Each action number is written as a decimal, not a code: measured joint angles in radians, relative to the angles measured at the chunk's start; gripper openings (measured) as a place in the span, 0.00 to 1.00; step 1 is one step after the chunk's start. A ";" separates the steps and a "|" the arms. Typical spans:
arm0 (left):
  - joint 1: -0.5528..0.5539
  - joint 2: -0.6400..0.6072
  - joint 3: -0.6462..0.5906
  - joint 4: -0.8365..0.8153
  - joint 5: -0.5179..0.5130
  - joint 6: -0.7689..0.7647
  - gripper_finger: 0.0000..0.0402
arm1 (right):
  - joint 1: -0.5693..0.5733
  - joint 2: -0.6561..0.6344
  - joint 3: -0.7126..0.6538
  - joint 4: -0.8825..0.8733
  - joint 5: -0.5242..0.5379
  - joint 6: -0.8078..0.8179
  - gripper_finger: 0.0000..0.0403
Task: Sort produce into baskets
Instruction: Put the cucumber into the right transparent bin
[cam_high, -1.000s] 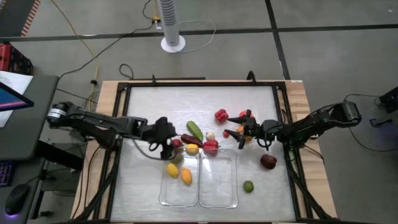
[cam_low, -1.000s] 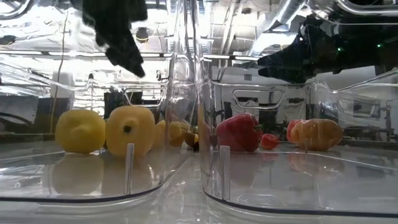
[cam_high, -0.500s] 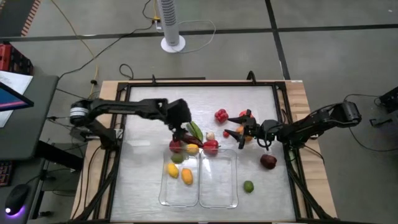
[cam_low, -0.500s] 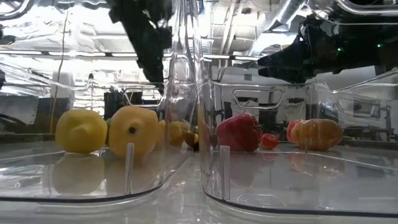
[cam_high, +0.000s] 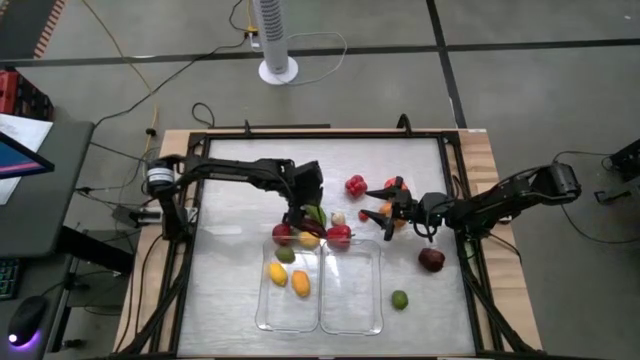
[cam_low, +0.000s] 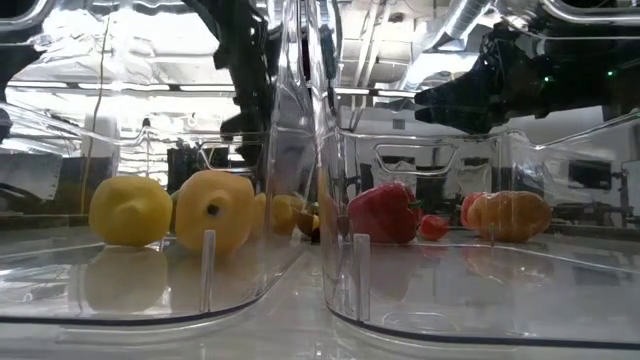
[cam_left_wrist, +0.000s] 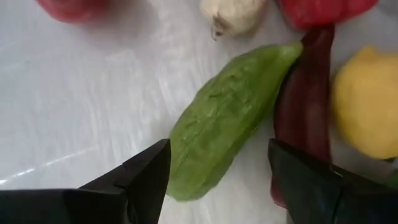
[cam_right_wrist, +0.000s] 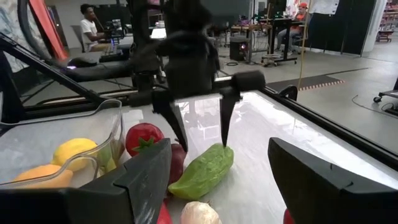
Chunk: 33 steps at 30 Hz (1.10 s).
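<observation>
Left gripper has moved down and right from the left basket's back left corner and now hangs over the long green ridged vegetable, fingers spread wide astride it, nothing held. Vegetable lies just behind the clear plastic baskets. Pick looks imminent. Right gripper waits open.

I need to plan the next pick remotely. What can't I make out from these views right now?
- High view: the left gripper covers most of the green vegetable, so contact cannot be judged there.
- Low view: the clear basket walls glare and distort, blurring the produce behind them.
- Left wrist view: the yellow fruit and red pepper are cut off by the edges.
- High view: the right gripper overlaps an orange piece; whether it touches is unclear.
</observation>
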<state>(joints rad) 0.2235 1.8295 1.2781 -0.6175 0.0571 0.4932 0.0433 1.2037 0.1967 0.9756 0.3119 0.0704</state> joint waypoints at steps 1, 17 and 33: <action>0.002 0.012 0.000 0.004 -0.006 0.015 0.64 | 0.000 0.000 0.000 0.000 0.000 0.000 0.74; -0.002 0.061 0.001 0.015 -0.107 -0.005 0.38 | 0.000 0.000 0.000 0.005 -0.003 0.000 0.74; -0.116 -0.085 0.197 -0.184 -0.040 -0.127 0.40 | -0.006 0.000 0.000 0.004 0.045 0.000 0.74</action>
<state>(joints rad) 0.1074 1.7445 1.4750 -0.8015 0.0172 0.3664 0.0368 1.2037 0.1967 0.9794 0.3568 0.0704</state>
